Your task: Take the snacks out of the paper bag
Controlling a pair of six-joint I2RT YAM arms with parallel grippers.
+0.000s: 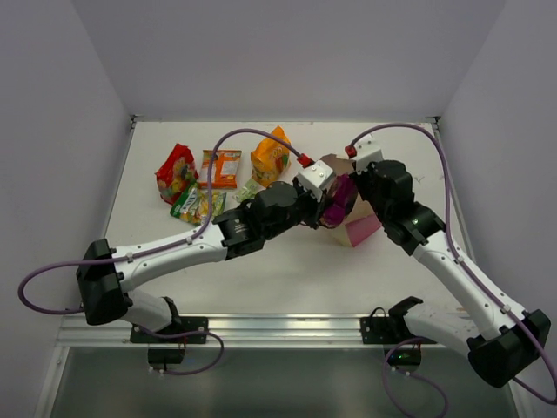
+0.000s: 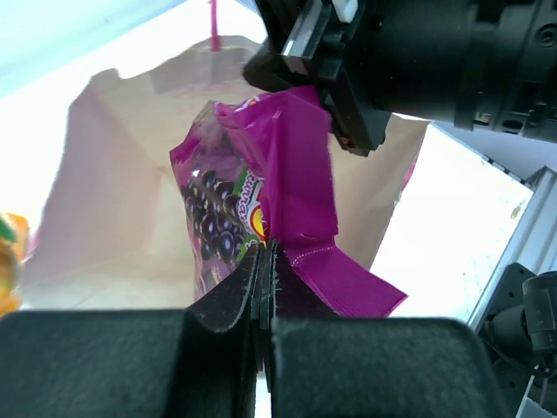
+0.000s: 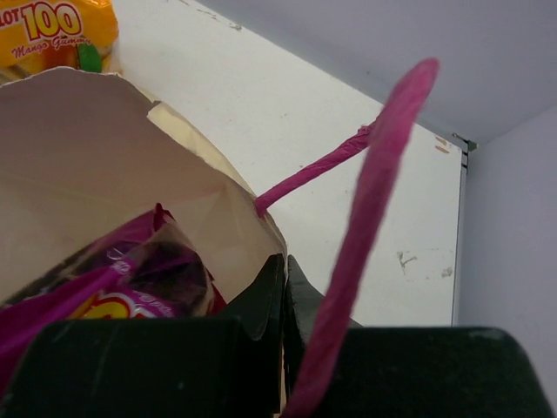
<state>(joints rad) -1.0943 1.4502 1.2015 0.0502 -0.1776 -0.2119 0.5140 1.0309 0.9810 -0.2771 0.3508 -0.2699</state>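
The left gripper (image 2: 265, 261) is clamped on the lower edge of the purple packet (image 2: 261, 183), which is held just ahead of the jaws in the mouth of the paper bag (image 2: 113, 165). The bag's rim is pinched between the jaws of the right gripper (image 3: 285, 270), with the pink cord handle (image 3: 374, 200) arched just beside them. Farther beyond, an orange packet (image 3: 52, 30) is seen on the table (image 3: 287, 113).
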